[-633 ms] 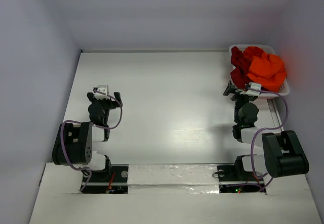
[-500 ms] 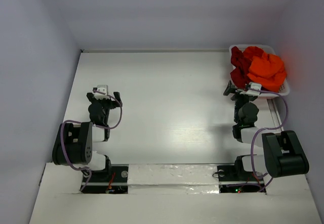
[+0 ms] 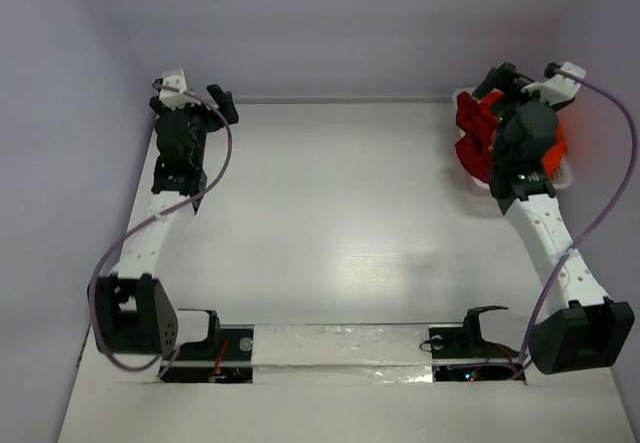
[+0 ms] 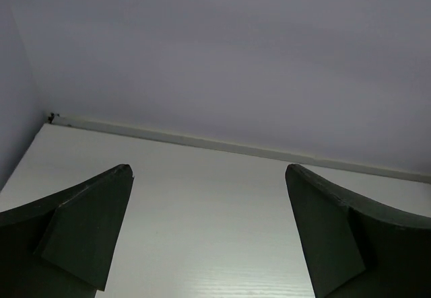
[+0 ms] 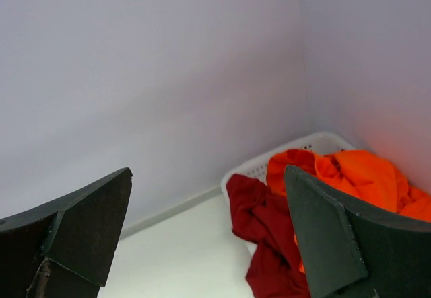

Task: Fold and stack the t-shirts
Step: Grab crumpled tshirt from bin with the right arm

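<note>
- We are taking the white latticed basket (image 3: 463, 97) as our landmark; it is sitting on the white table (image 3: 340, 213), in the corner where the back wall is meeting the right wall.
- We are seeing both t-shirts crumpled together inside the basket, neither one folded.
- The crimson t-shirt (image 3: 471, 131) is filling the basket's left side, and in the right wrist view a part of it (image 5: 259, 217) is draping over the basket's near rim (image 5: 250, 170).
- The orange t-shirt (image 3: 557, 145) is lying against the crimson one, on the basket's right side, next to the right wall; the right wrist view is showing it (image 5: 363, 173) bunched up high.
- The right gripper (image 3: 518, 81) is hanging over the basket in the overhead view, covering part of the orange cloth; its jaws are standing spread wide, gripping nothing, apart from the cloth in its own view (image 5: 207, 171).
- The left gripper (image 3: 190, 103) is hanging well apart from the basket, at the opposite back corner of the table; its jaws are spread wide too, holding nothing, with only bare table and wall showing between them (image 4: 209, 170).
</note>
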Robot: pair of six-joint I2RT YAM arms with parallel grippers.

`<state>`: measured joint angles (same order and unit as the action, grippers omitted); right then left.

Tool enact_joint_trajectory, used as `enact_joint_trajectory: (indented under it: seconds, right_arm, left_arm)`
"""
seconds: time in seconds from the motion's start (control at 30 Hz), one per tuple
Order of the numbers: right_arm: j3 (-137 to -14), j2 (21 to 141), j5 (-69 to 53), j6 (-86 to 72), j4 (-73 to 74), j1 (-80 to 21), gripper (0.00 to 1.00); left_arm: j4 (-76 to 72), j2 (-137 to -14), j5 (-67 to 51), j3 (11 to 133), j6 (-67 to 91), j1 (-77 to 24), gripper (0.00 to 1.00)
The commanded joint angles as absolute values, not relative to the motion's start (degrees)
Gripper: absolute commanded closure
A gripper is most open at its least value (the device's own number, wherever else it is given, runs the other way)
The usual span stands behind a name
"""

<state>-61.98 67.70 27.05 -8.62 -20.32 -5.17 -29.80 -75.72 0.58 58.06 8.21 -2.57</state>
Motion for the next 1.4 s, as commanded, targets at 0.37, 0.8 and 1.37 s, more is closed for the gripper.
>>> enact_joint_trajectory:
  seconds: [0.37,0.8,1.37]
  right_arm:
    - [-80.1,74.2,40.6,-20.8,15.4,-4.5,0.0]
    - [-102.6,97.4,38.2,-32.4,44.7,0.2,0.31]
    - [-101.4,106.1,35.0,-32.5,46.1,3.9,0.45]
  left_arm:
    - [17.8,-91.3,4.7,91.5,21.5,-4.4,0.01]
    - [24.3,-91.4,8.0,97.2,19.9,-10.5,0.01]
    - [26.9,-92.7,10.2,100.8,18.9,-13.0,0.01]
